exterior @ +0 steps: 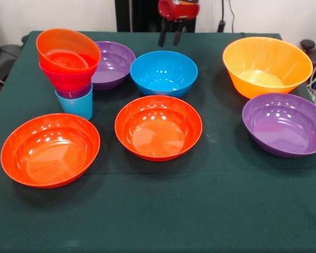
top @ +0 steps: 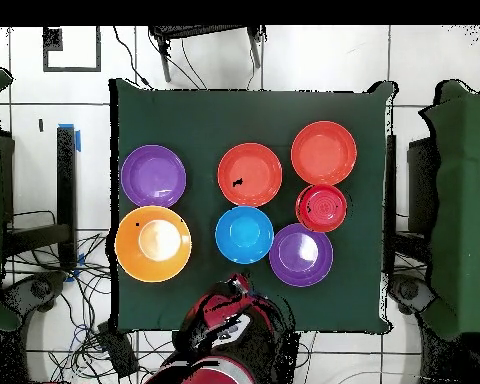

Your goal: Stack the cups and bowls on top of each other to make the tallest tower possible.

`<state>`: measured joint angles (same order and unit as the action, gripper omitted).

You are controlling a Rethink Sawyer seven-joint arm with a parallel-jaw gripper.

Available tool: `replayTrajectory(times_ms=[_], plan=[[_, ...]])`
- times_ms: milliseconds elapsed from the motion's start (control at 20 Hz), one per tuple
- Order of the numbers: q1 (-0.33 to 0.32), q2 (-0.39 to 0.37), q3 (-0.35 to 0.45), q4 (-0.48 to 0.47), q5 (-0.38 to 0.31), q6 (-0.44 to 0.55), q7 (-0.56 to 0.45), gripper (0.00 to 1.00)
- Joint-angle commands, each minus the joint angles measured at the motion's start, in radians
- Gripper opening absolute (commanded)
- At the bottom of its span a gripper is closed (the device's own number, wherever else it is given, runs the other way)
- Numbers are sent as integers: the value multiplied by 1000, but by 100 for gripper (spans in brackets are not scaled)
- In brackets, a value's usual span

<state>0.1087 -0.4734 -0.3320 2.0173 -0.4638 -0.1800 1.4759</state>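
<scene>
From the front I see the tower [exterior: 69,71] near the far left corner of the table [exterior: 163,211], light blue cup [exterior: 76,104] lowest, leaning slightly because wider pieces nest above it. My gripper [exterior: 170,36] hangs empty at the far edge, fingers wide apart, over the blue bowl [exterior: 164,73].

Overhead, the tower [top: 322,207] stands by the right edge; the arm sits drawn back at the bottom edge.

- Claw [exterior: 169,36] cut off above by the top edge; fingers open.
- Purple cup [exterior: 76,94] mostly hidden inside the tower [exterior: 68,66].
- Purple bowl [exterior: 112,65] partly hidden behind the tower.
</scene>
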Motion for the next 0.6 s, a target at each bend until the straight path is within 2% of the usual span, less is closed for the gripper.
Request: replayTrajectory(times_ms=[50, 600], plan=[[-32, 15, 167, -139, 27, 96, 113, 100], [-32, 31, 170, -166, 51, 78, 142, 100]])
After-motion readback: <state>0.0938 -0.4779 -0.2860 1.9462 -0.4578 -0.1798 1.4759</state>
